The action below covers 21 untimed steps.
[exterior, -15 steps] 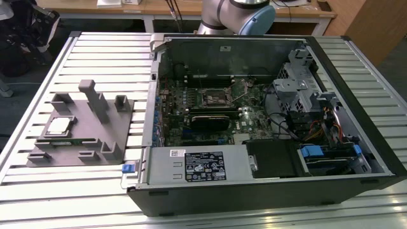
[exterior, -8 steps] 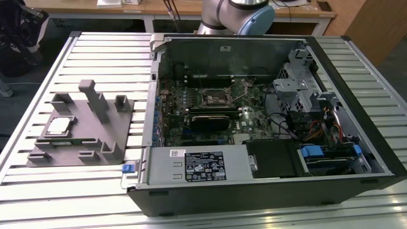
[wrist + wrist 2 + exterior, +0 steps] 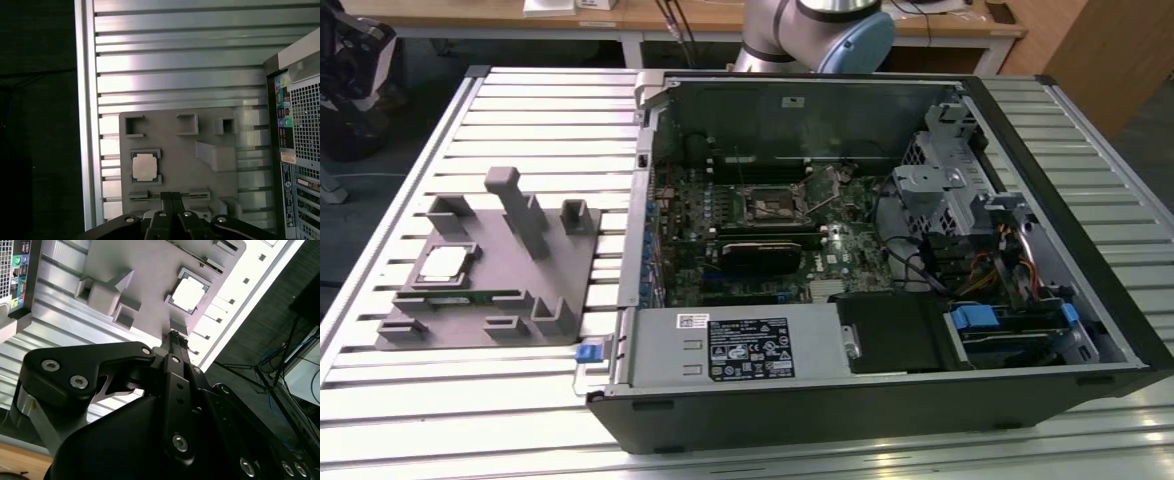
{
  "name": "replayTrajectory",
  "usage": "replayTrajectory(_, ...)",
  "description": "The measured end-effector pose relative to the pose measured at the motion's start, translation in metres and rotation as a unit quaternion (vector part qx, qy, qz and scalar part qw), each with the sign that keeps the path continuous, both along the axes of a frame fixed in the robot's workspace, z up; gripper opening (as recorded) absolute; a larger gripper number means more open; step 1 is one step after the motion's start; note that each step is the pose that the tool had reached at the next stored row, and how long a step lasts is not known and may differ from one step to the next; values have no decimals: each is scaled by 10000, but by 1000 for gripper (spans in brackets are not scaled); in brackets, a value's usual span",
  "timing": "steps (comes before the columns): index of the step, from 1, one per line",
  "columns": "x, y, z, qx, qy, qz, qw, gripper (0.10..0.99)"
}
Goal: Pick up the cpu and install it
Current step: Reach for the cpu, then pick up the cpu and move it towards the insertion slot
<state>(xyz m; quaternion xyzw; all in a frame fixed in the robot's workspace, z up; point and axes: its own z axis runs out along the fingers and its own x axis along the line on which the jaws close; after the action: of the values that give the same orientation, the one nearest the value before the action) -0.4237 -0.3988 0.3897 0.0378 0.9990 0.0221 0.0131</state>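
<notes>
Fingers [image 3: 167, 201] pressed together, holding nothing, hovering over the near edge of the grey tray [image 3: 175, 150]. Target cpu [image 3: 145, 166] lies flat in its tray pocket, silver top up, just ahead of my tips and offset sideways, not under them. Square part, so no long axis to match. Tray sits on desk [image 3: 520, 120], exterior view's left of the open pc case [image 3: 881, 400].

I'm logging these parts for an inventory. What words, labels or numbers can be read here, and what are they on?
White label on the grey cover inside the computer case, exterior view: print too small to read.
Small sticker on the case's back wall: unreadable.
Rear stickers, first wrist view: blurred, unreadable.
Cpu: no legible marking on its silver top.
</notes>
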Motion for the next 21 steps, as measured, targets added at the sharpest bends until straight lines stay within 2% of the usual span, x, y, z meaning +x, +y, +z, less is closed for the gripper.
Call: replayTrajectory(21,-169,2,-113,0,39,0,10000,106)
